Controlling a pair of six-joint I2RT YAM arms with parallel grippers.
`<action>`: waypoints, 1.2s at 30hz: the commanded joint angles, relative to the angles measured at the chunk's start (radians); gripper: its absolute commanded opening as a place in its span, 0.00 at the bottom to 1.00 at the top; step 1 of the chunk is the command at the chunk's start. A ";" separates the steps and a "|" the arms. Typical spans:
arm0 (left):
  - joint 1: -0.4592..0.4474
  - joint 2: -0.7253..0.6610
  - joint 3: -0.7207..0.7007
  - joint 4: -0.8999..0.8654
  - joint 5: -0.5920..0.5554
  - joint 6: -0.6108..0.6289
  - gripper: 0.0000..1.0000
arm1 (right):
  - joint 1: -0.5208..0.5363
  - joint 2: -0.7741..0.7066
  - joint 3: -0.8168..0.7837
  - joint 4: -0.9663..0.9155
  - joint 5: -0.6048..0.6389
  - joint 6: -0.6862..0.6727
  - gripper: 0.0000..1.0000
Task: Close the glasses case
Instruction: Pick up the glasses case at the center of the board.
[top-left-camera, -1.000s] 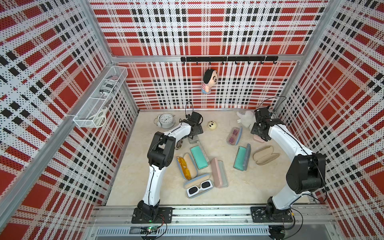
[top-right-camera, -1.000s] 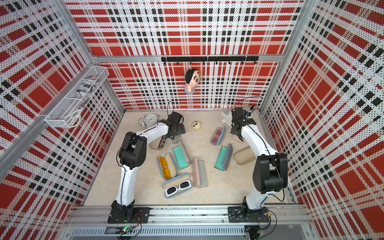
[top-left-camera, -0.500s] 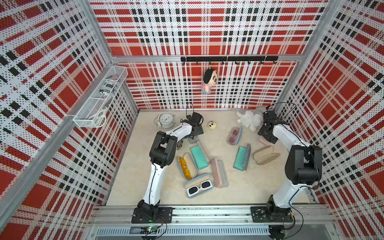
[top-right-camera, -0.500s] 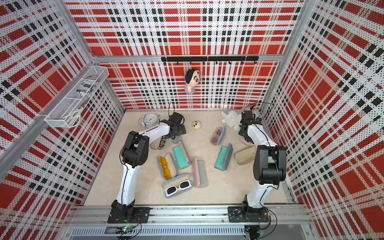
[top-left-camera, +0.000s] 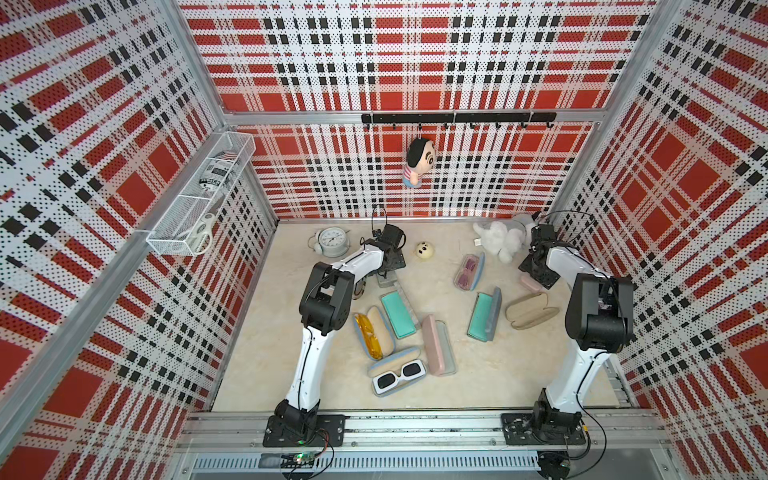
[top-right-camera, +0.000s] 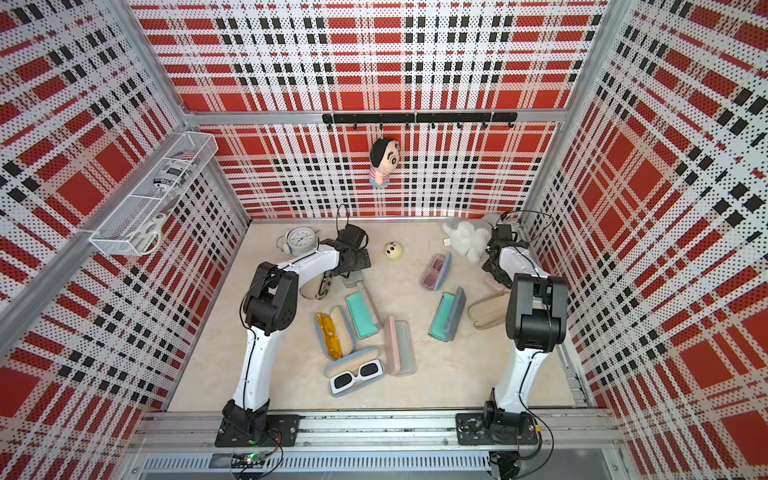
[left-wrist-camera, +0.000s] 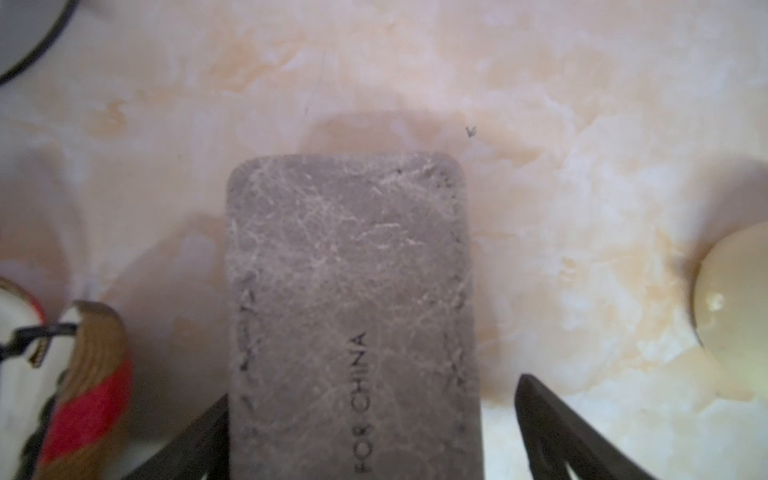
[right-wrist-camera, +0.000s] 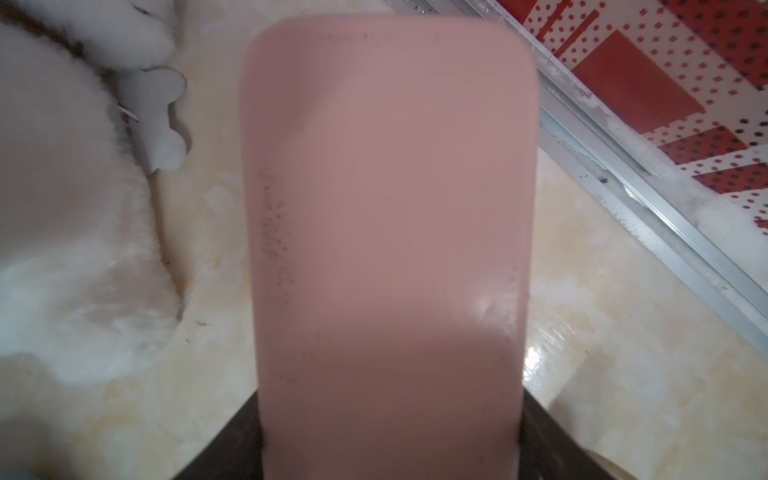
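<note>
Looking through the left wrist view, we see the left gripper (left-wrist-camera: 374, 388) open astride the grey glasses case (left-wrist-camera: 349, 270). One finger (left-wrist-camera: 199, 436) touches its edge and the other finger (left-wrist-camera: 552, 428) stands a little apart. This case lies near the cream ball (top-left-camera: 424, 251), toward the robot's left. The right gripper (right-wrist-camera: 390, 415) is clamped on the pink glasses case (right-wrist-camera: 386, 187), well apart from the cream ball on its opposite side. We cannot tell whether either case is fully shut.
</note>
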 joint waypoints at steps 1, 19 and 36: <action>0.004 0.032 0.015 -0.013 0.008 0.002 0.89 | -0.008 0.048 0.041 0.030 -0.018 -0.004 0.37; -0.018 0.002 0.025 -0.011 0.000 0.009 0.40 | -0.020 0.062 0.028 0.024 -0.012 -0.011 0.77; -0.035 -0.400 -0.007 -0.004 -0.161 0.024 0.40 | -0.015 -0.226 -0.076 0.000 -0.011 -0.056 0.89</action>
